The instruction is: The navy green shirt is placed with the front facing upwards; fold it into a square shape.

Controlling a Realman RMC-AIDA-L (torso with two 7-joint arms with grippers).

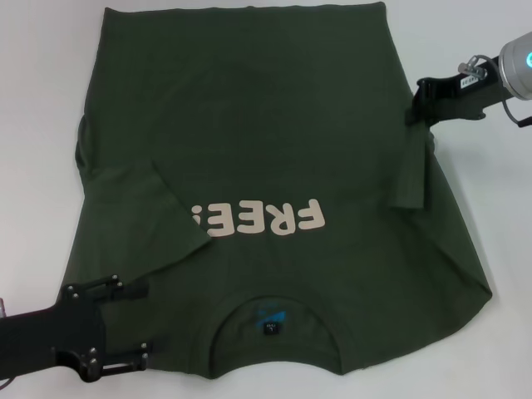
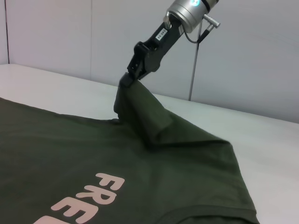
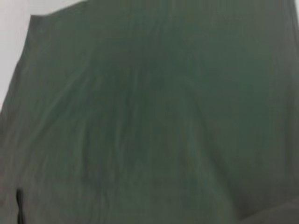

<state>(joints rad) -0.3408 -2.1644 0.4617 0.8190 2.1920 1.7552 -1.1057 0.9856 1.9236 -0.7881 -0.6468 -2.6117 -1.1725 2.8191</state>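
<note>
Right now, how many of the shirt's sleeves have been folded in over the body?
1. On the navy green shirt, the left sleeve lies folded across the "FREE!" print's edge. The right sleeve isn't flat yet: the right pincer holds it pinched up.

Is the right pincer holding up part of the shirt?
Yes, the right pincer is clamped on a raised peak of the shirt above the table.

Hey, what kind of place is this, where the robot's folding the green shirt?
Probably a lab or test bench, not a home: a plain white table, a bare pale wall behind it, and only the navy green shirt laid out, its sleeve pinched up by the right gripper.
</note>
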